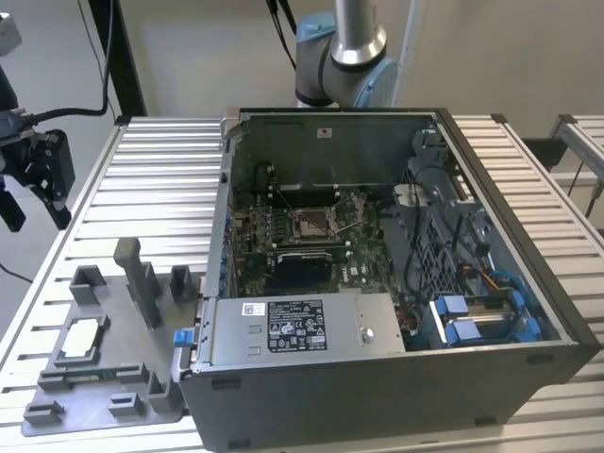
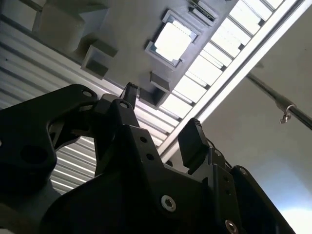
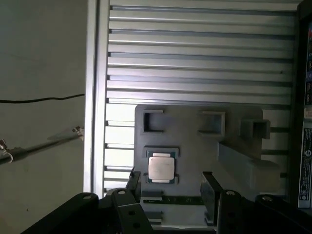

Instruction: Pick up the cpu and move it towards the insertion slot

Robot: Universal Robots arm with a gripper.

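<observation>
The cpu [image 1: 80, 338] is a small silvery square lying face-up in a pocket of the grey plastic fixture plate [image 1: 113, 377], at the exterior view's left. It also shows in both wrist views, as the cpu [image 3: 161, 168] and the cpu [image 2: 173, 41]. My black gripper [image 1: 38, 203] hangs well above the table's edge at the exterior view's left, apart from the chip. The gripper [image 3: 170, 185] is open with nothing between its fingers [image 3: 208, 187]. The insertion slot [image 1: 311, 224] is a metal-framed socket on the green motherboard inside the case.
An open computer case [image 1: 491, 283] fills the middle of the slatted metal table [image 1: 160, 170], with a power supply [image 1: 297, 330] along its near side. Upright grey blocks [image 1: 142, 278] stand on the fixture plate. The arm's base [image 1: 340, 57] rises behind the case.
</observation>
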